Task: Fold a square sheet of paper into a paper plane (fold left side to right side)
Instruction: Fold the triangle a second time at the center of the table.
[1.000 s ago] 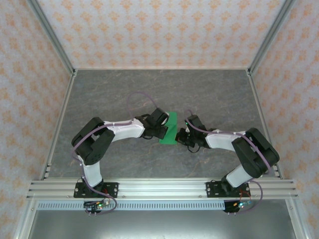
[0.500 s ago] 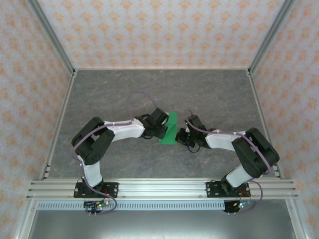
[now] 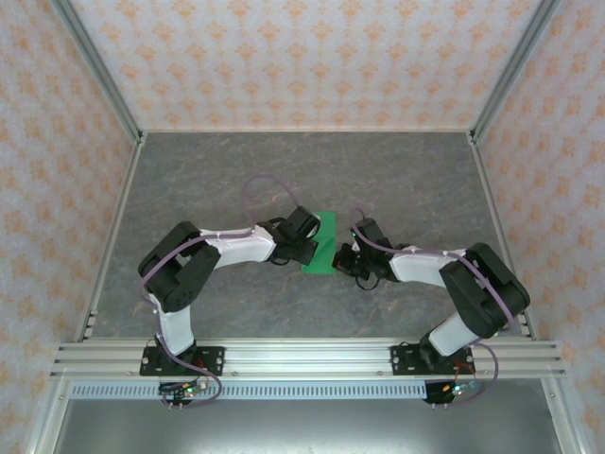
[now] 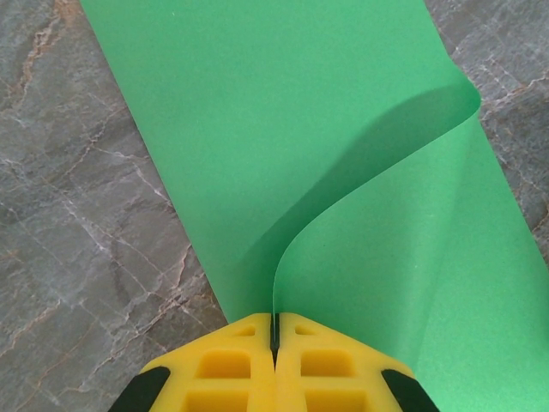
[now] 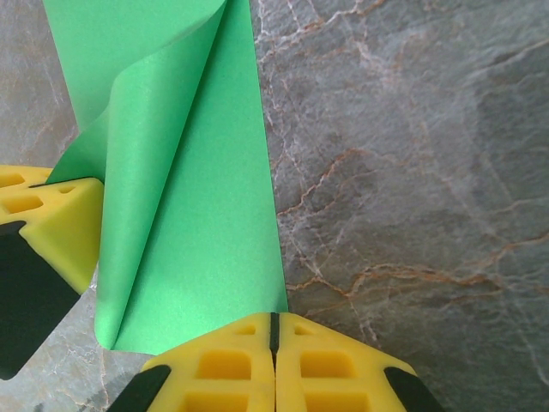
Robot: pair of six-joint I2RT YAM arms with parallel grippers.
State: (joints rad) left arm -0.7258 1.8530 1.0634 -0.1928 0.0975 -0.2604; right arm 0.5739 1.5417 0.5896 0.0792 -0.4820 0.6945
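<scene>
The bright green square sheet of paper (image 3: 324, 248) lies mid-table between both grippers, with no paper plane shape to it. In the left wrist view its left flap (image 4: 377, 223) curls up and over the flat part (image 4: 257, 112). My left gripper (image 4: 274, 324) is shut on that flap's edge, and sits against the sheet's left side (image 3: 310, 244). My right gripper (image 5: 274, 322) is shut, tips down at the sheet's near right corner (image 5: 206, 240); I cannot tell whether paper is pinched. It stands at the sheet's right side (image 3: 346, 257). The left gripper's yellow finger (image 5: 60, 223) shows beside the lifted flap.
The grey marbled table (image 3: 217, 180) has free room behind and to both sides of the sheet. Patterned walls (image 3: 302, 57) close in the back and sides. An aluminium rail (image 3: 302, 357) carrying the arm bases runs along the near edge.
</scene>
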